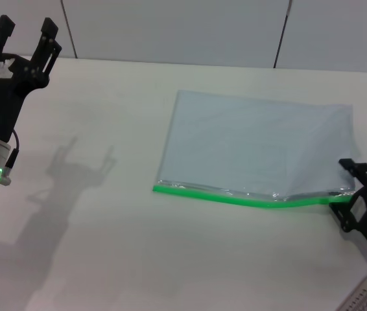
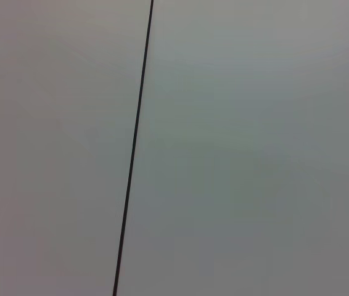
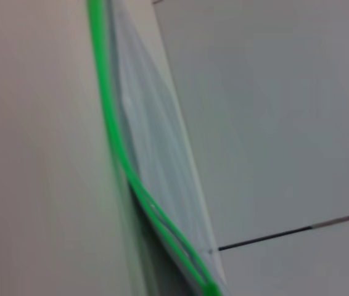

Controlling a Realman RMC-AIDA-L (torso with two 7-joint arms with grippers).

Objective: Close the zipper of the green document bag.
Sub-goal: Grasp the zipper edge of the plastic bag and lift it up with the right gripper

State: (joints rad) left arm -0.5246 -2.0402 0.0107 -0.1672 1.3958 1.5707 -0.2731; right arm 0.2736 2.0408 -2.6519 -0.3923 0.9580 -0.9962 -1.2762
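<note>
Right end effector (image 1: 345, 188) low at near-right, closing on zipper (image 1: 248, 199) end of green document bag (image 1: 255, 146), that corner off tabletop (image 1: 106, 246). Left end effector (image 1: 24, 32) raised far left, fingers spread, well apart from bag.

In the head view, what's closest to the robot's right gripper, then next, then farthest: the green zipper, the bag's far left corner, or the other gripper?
From the right gripper:
1. The zipper, along the bag's near edge, its right end at the gripper.
2. The far left corner of the green document bag, across the table.
3. The left gripper, raised at far left.
</note>
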